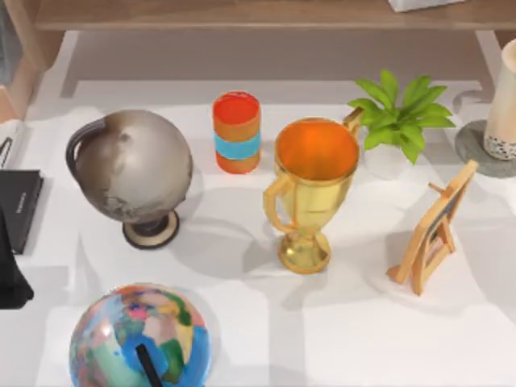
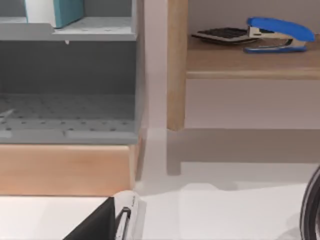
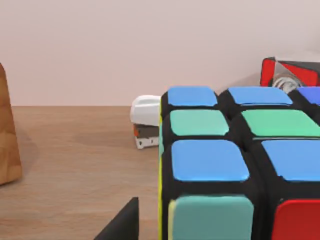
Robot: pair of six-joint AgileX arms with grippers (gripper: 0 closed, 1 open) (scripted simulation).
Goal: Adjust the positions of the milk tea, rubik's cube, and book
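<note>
Two globes on the bench [image 1: 266,339] right now: one grey globe [image 1: 133,165] at the left, one multicoloured globe [image 1: 137,339] at the near-left edge. Between them and the right side stand one orange cylinder with a blue band [image 1: 236,133], one gold trophy [image 1: 310,189], one potted plant [image 1: 399,113] and one wooden picture stand [image 1: 431,230], all apart from each other. One milk tea [image 1: 504,101] sits at the far right edge, upright on a grey coaster [image 1: 476,149]. One flat black book [image 1: 18,205] lies at the left edge.

The left end effector [image 1: 10,278] is parked at the bench's left edge, and I cannot tell how it is set. Its wrist camera looks at one book [image 2: 57,11], teal, up in a grey shelf unit [image 2: 95,32], and beside that a wooden shelf [image 2: 250,62] carrying one blue stapler [image 2: 280,32] and one dark calculator [image 2: 222,34].

Over on the right, one rubik's cube [image 3: 210,165] looms right up against the wrist camera, resting on a wooden surface [image 3: 75,165]. A dark part of the right end effector [image 3: 124,225] sits just beside the cube; whether it grips, I cannot tell
</note>
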